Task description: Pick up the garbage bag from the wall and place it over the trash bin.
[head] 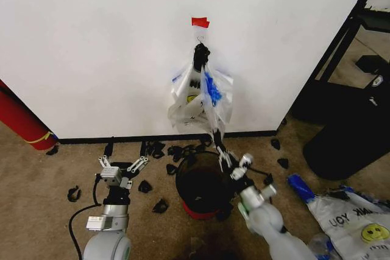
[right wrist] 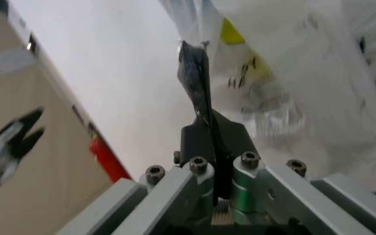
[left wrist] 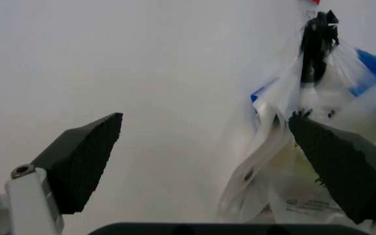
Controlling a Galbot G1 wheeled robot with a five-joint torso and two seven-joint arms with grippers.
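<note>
The garbage bag [head: 201,97] hangs in a bunch of thin translucent bags from a small hook [head: 200,40] on the white wall [head: 91,47], just under a piece of red tape [head: 200,22]. My right gripper [head: 217,138] reaches up from over the trash bin [head: 201,184]. It is shut on a strip of black plastic. In the right wrist view the fingers [right wrist: 198,98] are pressed together on the black strip. My left gripper [head: 122,164] [left wrist: 214,161] stands open to the bin's left, facing the wall, and holds nothing.
A much bigger black container [head: 353,132] stands at the right by a black rack frame [head: 344,35]. More printed bags [head: 356,217] lie on the carpet at the right. Black scraps [head: 152,149] litter the floor along the baseboard. A red cylinder [head: 21,120] leans at the far left.
</note>
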